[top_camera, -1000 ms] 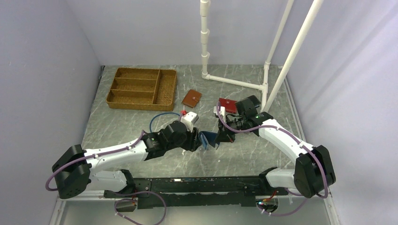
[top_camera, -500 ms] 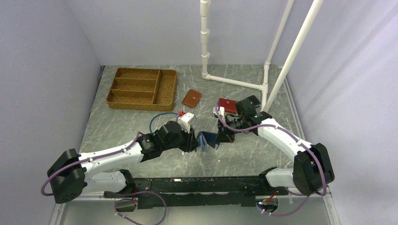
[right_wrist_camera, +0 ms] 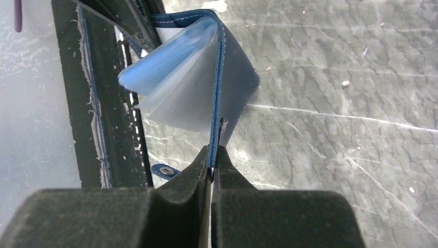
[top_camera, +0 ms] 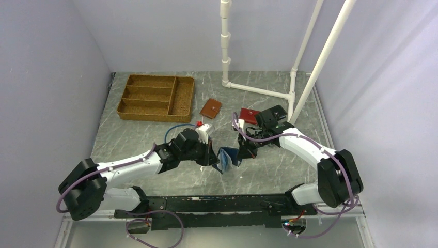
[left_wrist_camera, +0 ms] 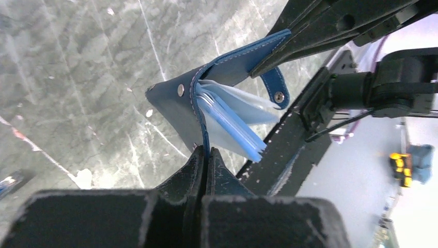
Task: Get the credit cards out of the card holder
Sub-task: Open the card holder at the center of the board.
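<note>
Grey marble tabletop [top_camera: 129,139] fills mid-frame; at its centre the card holder [top_camera: 227,156] hangs spread between 2 arms. Left gripper [left_wrist_camera: 206,152] and right gripper [right_wrist_camera: 213,155] each pinch 1 cover edge. Pulling apart could slip those thin grips. Whether credit cards sit in the pale blue sleeves [left_wrist_camera: 232,124] is hard to tell.

wicker tray [top_camera: 175,96] far left | brown wallet [top_camera: 210,108] | red wallet [top_camera: 248,114] | white pipe frame [top_camera: 256,91]
</note>
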